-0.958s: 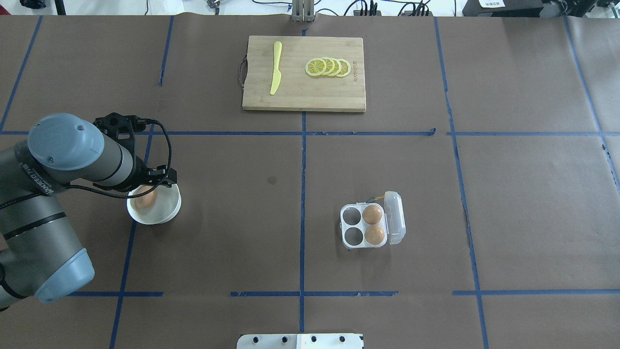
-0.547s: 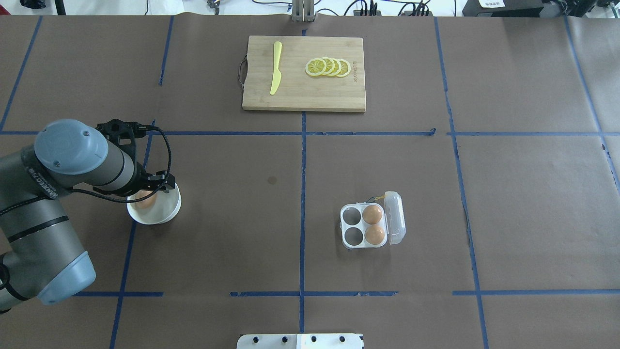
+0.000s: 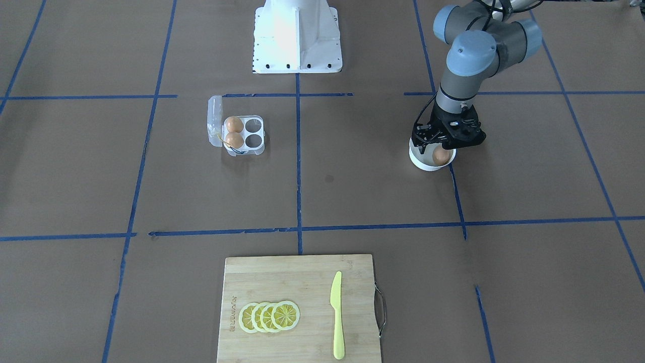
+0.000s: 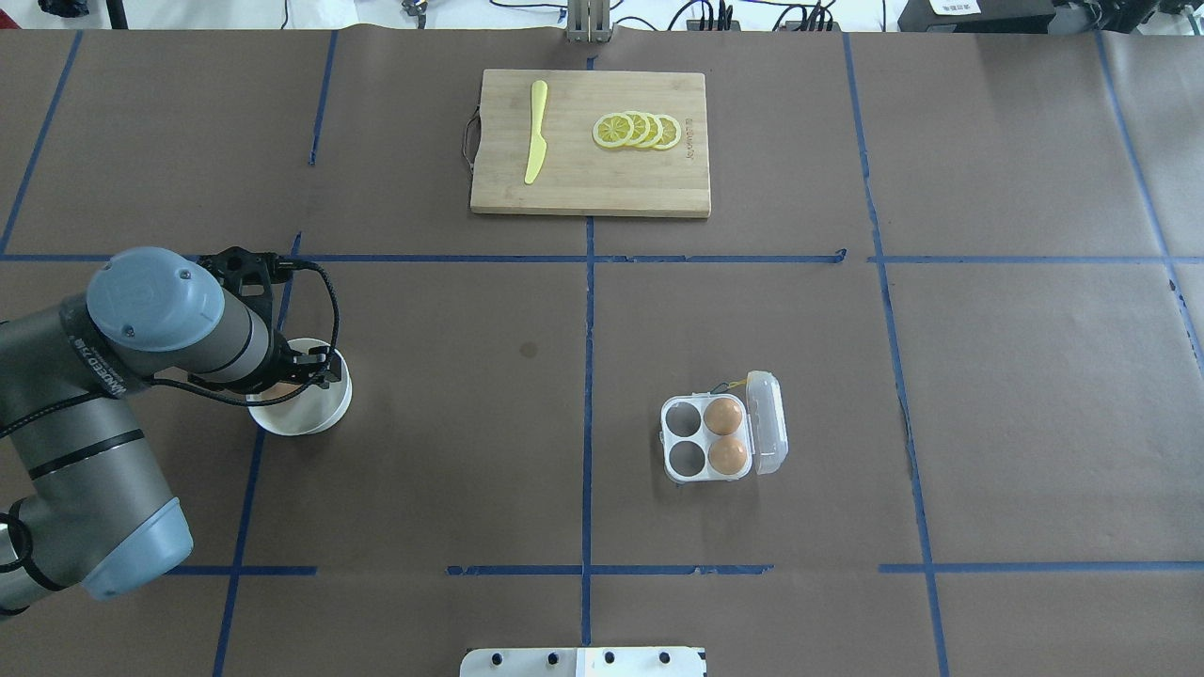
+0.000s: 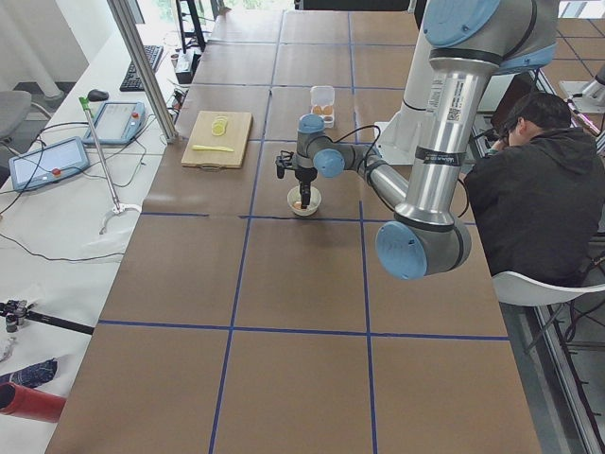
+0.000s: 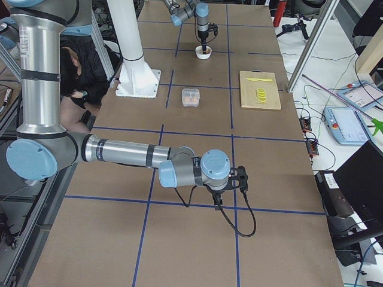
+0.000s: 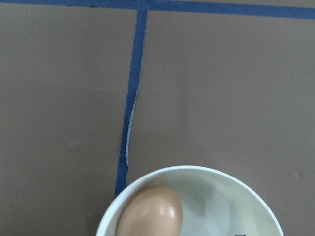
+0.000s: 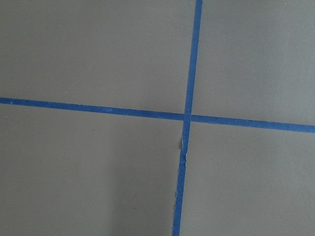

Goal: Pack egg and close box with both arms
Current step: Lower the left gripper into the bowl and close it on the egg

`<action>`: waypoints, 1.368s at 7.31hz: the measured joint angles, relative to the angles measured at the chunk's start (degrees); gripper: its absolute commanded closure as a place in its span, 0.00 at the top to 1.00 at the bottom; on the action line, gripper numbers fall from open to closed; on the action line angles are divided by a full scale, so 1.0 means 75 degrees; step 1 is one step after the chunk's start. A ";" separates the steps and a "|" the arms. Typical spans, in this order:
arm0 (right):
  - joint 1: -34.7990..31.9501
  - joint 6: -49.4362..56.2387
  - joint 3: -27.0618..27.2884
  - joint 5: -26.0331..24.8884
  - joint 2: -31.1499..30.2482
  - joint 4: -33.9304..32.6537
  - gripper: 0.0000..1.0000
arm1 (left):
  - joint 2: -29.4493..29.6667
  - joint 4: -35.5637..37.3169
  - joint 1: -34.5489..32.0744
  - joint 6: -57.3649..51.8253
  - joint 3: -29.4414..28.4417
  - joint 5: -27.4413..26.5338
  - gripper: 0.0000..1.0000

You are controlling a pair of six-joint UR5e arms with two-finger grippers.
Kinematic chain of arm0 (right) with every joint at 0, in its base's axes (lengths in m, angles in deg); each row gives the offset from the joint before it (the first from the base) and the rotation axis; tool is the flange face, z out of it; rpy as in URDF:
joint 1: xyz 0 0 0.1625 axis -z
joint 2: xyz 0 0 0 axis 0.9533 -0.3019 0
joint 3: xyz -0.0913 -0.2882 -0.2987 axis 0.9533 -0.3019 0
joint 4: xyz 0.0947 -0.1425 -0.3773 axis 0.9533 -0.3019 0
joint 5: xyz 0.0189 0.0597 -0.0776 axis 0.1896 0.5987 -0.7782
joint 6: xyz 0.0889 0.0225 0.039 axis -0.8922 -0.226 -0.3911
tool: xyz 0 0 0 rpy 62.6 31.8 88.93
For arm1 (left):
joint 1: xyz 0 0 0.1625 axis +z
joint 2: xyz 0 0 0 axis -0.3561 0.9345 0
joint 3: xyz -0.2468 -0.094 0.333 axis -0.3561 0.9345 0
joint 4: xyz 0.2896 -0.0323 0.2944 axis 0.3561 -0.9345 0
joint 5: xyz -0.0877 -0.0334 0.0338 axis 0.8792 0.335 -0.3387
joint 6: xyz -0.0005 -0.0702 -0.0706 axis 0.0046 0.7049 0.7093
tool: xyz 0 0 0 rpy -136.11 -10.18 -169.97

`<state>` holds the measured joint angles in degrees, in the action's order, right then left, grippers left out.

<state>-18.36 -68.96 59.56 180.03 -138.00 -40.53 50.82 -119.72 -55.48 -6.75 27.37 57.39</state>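
left gripper has sunk lower into the white bowl, its arm hiding the egg from overhead; its jaws are wide open.

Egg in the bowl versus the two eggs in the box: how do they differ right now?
The bowl egg lies loose and alone in the white bowl; the two boxed eggs each sit in a cup of the box, side by side along its open lid. All three look equally orange-brown and similar-sized.
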 measured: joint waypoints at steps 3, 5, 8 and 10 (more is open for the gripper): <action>0.0000 0.0000 0.0010 0.0000 0.0001 0.0000 1.00 | -0.0571 -0.1065 0.0000 -0.0005 0.0007 0.0014 0.83; 0.0000 0.0000 0.0020 0.0000 0.0009 0.0000 1.00 | -0.0669 -0.1355 0.0014 0.0010 0.0010 0.0035 0.83; 0.0000 0.0008 0.0014 0.0000 0.0011 0.0000 1.00 | -0.0549 -0.1383 0.0046 0.0015 -0.0048 0.0061 0.83; 0.0000 0.0004 0.0013 0.0000 0.0011 0.0000 1.00 | -0.0498 -0.1384 0.0055 0.0008 -0.0173 0.0063 0.83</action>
<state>-18.36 -68.93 59.65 180.03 -137.92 -40.53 47.09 -130.10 -55.07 -6.69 26.08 57.86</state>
